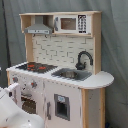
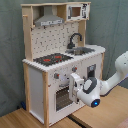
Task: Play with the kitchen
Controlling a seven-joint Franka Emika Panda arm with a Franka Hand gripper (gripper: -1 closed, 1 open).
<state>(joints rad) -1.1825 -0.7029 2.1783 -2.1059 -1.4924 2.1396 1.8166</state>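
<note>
The kitchen stands on a wooden table before a grey backdrop. On the counter, the red-ringed hob sits toward the second exterior view's left end, the grey sink and black faucet toward the right end. The gripper is positioned at the oven door, beneath the knobs

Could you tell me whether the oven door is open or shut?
Shut: the oven door lies flush with the kitchen front, the gripper at its edge.
</note>
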